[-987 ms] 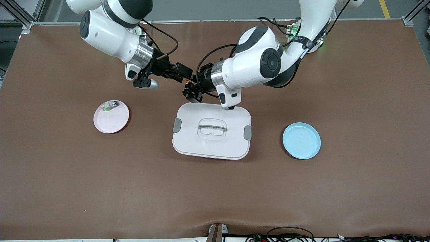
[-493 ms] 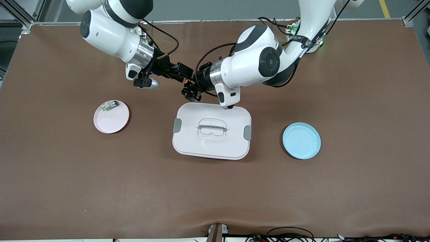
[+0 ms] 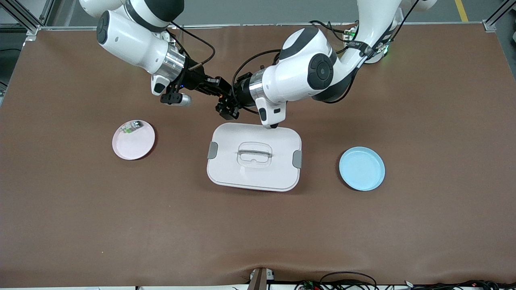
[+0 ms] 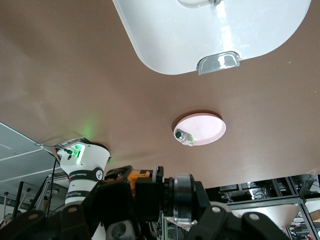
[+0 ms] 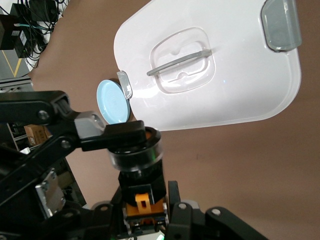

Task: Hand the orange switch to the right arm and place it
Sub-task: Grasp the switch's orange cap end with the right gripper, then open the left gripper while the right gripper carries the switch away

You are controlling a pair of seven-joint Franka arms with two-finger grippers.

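Note:
The orange switch (image 3: 223, 98), a stubby black part with an orange end, hangs in the air between both grippers, over the table just past the white lidded box (image 3: 254, 173). My left gripper (image 3: 225, 104) is shut on its round cap end, seen in the left wrist view (image 4: 150, 197). My right gripper (image 3: 220, 92) is open, its fingers on either side of the switch's orange end (image 5: 143, 202), with a small gap showing. The left gripper's finger (image 5: 125, 134) shows clamped on the cap in the right wrist view.
A pink plate (image 3: 135, 145) toward the right arm's end holds a small whitish-green-and-silver part (image 3: 131, 128). A blue plate (image 3: 361, 168) lies toward the left arm's end. The white lidded box with grey clips sits mid-table, under both wrists.
The left gripper has moved with the switch toward the right gripper. The gap between the two has closed, and the switch's orange end now sits between the right fingers.

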